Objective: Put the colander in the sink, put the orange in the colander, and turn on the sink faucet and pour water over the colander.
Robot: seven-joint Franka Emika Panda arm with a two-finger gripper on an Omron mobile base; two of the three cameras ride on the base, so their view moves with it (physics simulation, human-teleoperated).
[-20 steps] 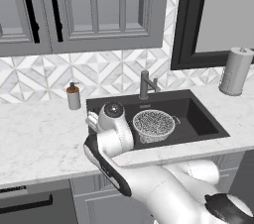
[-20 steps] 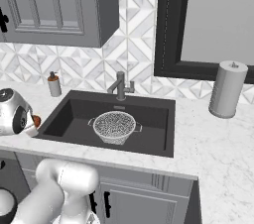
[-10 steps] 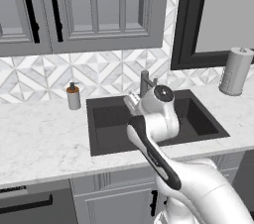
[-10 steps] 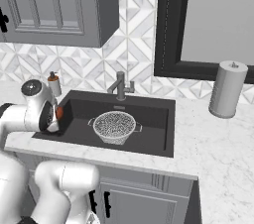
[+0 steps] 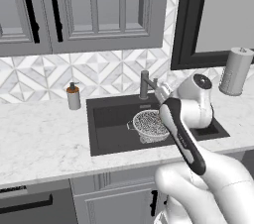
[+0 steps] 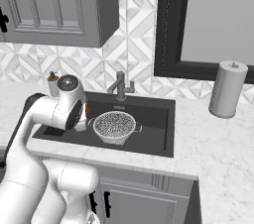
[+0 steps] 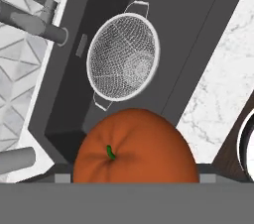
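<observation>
Pincer (image 7: 130,181) around one orange (image 7: 133,148), one colander (image 7: 124,63) below

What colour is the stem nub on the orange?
Green, on the orange-red orange; clearest in the hand view.

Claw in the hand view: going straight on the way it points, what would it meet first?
Probably the sink floor, since the claw carrying the orange points down just beside the colander; depth is unclear.
</observation>
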